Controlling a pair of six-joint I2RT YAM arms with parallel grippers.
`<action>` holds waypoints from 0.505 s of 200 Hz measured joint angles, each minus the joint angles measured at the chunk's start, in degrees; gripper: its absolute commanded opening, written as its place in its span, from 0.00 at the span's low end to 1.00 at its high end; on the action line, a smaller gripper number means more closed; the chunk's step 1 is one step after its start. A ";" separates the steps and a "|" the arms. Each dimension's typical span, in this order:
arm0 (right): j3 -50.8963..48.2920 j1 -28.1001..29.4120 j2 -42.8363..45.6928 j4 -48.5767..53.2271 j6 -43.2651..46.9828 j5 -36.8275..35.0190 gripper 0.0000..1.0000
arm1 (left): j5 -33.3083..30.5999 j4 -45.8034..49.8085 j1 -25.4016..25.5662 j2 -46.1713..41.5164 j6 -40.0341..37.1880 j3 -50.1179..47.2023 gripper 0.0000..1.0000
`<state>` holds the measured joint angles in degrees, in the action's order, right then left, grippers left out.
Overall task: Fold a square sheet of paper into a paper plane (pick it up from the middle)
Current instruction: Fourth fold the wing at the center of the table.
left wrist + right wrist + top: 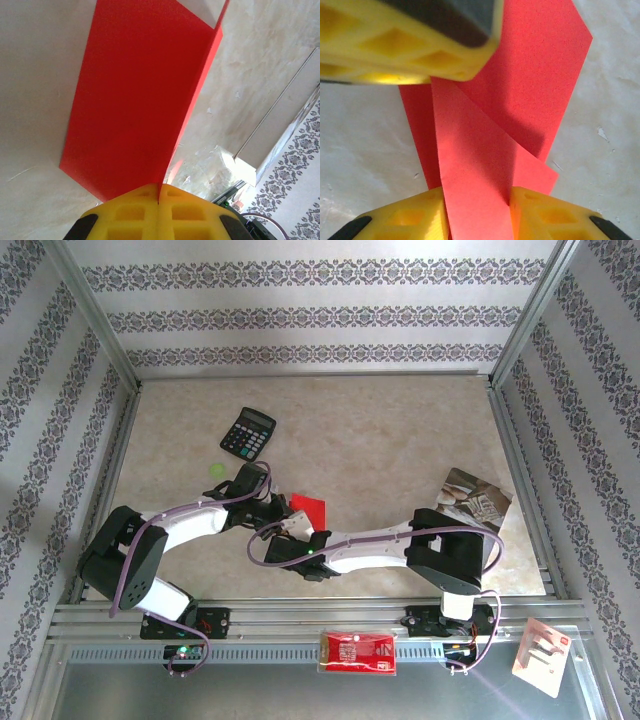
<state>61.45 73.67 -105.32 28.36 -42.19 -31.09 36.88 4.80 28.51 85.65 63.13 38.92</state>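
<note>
The square sheet of paper [310,507] is bright red and partly folded, lying mid-table between both arms. In the left wrist view the sheet [140,100] stands up along a crease, and my left gripper [160,192] is shut on its near edge. That gripper [281,506] sits just left of the sheet in the top view. In the right wrist view a raised flap of the sheet [475,165] runs between the spread fingers of my right gripper [477,202], which is open. A left finger [410,40] hangs over the sheet's far part. My right gripper [293,530] is at the sheet's near side.
A black calculator [248,432] lies at the back left, with a small green dot [215,469] near it. A grey printed booklet [478,498] lies at the right. A red-and-white packet [358,651] and a white card [545,655] rest on the front rail.
</note>
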 measured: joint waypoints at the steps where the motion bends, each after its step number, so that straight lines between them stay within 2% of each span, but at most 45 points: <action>1: 0.00 0.00 -0.07 0.02 -0.02 -0.04 0.34 | -0.02 0.00 0.00 0.00 0.00 0.00 0.00; 101: 0.26 0.11 -0.61 0.70 -0.11 -0.61 0.31 | -0.02 0.85 0.00 0.00 -0.02 0.00 0.00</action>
<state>61.71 73.78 -105.93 29.06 -42.30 -31.70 36.86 5.65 28.51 85.65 63.11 38.92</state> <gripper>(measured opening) 0.319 0.037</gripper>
